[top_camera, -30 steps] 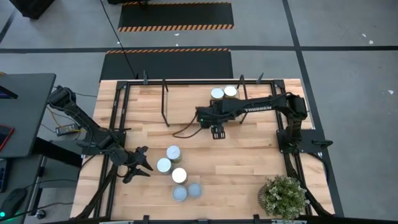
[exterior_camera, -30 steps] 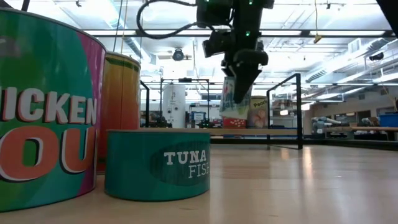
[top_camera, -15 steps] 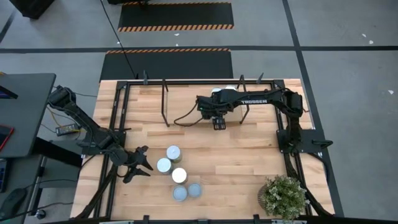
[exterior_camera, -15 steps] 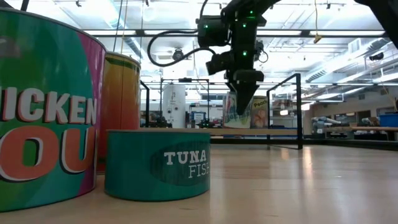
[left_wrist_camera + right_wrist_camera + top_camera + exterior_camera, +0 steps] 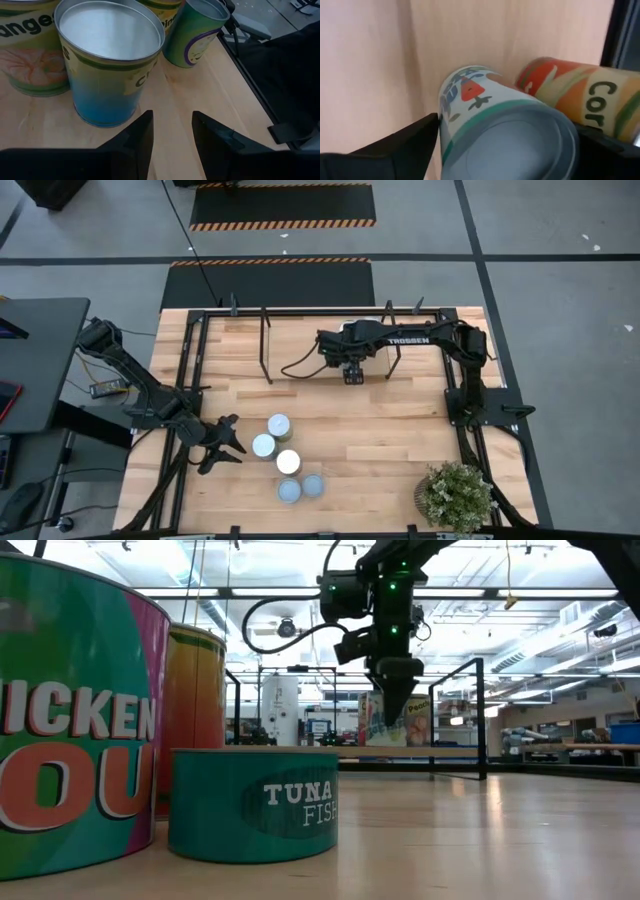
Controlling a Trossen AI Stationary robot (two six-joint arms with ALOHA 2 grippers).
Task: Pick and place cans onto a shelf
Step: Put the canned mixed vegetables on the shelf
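From above, the right gripper is hanging over the low light-wood shelf with black metal rails, its arm hiding the cans beneath it. The left gripper is resting near the table's left edge with its fingers spread and holding nothing; five silver-topped tin cans are standing in a cluster just beyond its tips. A small green potted plant is sitting at the table's corner, well apart from both arms, and bare wood is lying open between the cluster and the shelf.

At table height, the right gripper is pointing down in front of two labelled cans on the shelf. A flat teal tuna can and a tall green soup can are filling the near left.

The left wrist camera is showing a blue-and-yellow can with a silver top standing just ahead of the parted fingers, a green can beyond it beside a black rail.

The right wrist camera is showing a white-and-teal can standing between the dark fingers, with an orange can touching its far side; whether the fingers are pressing it I cannot tell.
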